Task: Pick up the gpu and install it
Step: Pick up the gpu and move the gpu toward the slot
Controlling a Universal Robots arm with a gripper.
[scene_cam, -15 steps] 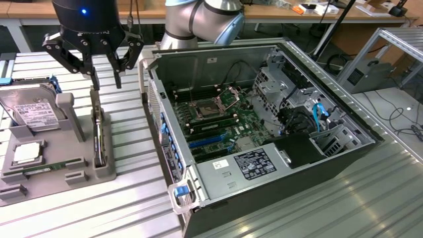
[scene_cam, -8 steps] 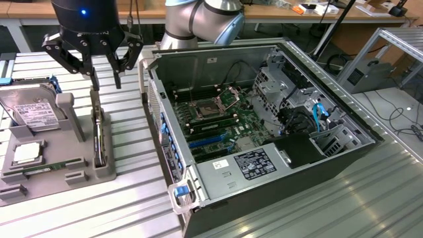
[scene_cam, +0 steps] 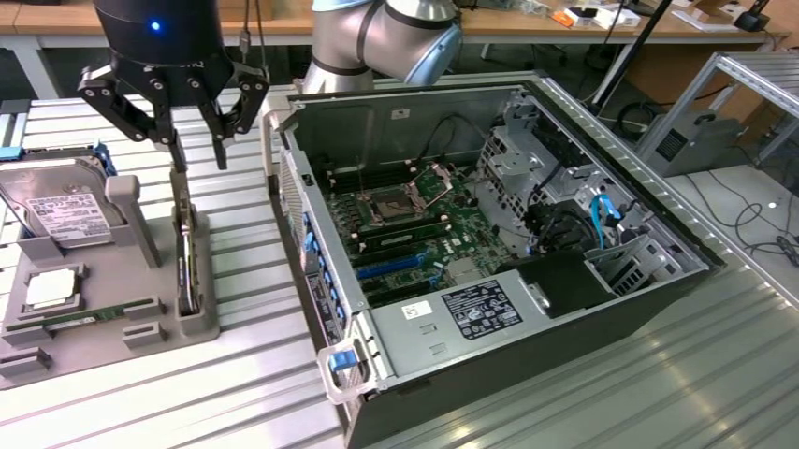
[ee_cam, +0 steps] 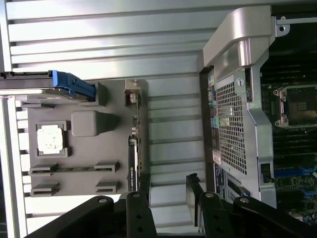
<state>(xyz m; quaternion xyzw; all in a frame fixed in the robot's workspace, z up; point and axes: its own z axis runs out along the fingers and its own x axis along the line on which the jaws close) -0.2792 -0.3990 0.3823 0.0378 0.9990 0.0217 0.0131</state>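
The slatted bench (scene_cam: 250,374) carried everything, and the largest thing on it, the opened case (scene_cam: 374,117), stood off to one side of the fingers, on the exterior view's right. Its motherboard (scene_cam: 425,215) was exposed, and no card could be seen seated in the expansion slots. The arm (scene_cam: 374,37) reached from behind the case. The grey tray (scene_cam: 75,327) lay under the fingers and stretched away from them toward the exterior view's left. The hard drive (scene_cam: 56,210) sat propped in it, well to the side of the fingers. The gripper (scene_cam: 197,150) hung above the tray's case-side edge with its fingers (ee_cam: 143,188) partly open and grasping nothing. The gpu (scene_cam: 186,253) stood on its long edge in the slot along that edge, below the fingers and clear of them, with air between its top edge and the fingertips. From the wrist view the gpu (ee_cam: 134,134) ran out from beneath the gripper (ee_cam: 168,178), lined up nearer one finger than the middle of the gap. The processor (scene_cam: 50,290) and the memory stick (scene_cam: 88,318) lay in their own recesses, farther from the fingers than the gpu. By the look of it the task was barely begun. The gripper had been brought over the card, but the gpu was not yet gripped or lifted, so both the pick and the install remained undone.
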